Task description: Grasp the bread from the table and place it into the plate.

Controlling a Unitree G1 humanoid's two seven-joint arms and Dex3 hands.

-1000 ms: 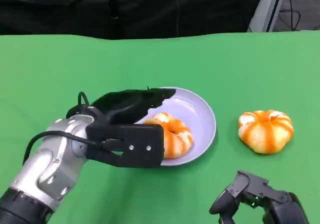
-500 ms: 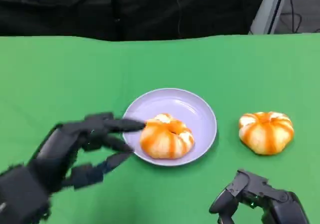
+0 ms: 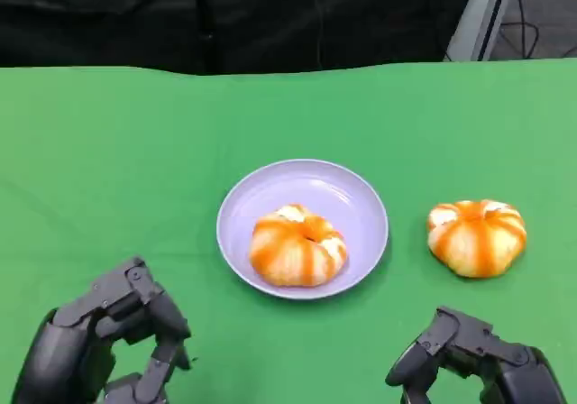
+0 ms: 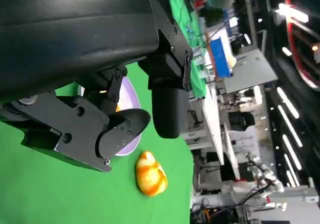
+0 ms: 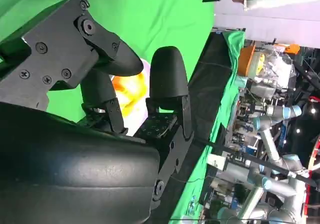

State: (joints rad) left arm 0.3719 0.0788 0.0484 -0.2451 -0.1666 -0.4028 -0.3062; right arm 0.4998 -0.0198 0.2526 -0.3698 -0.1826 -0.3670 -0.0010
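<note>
One round orange-and-white glazed bread bun [image 3: 297,246] sits inside the shallow lavender plate [image 3: 347,192] at the middle of the green table [image 3: 135,151] — it lies toward the plate's near rim. The black left hand [image 3: 104,341] is low at the near left edge, up and to the right of it the plate, well apart; its fingers are curled in and hold nothing. A second orange-striped bun [image 3: 476,236] rests on the cloth to the right of the plate, apart from it. The black right hand [image 3: 473,363] hangs near the table's front edge below that bun — fingers bent, holding nothing.
</note>
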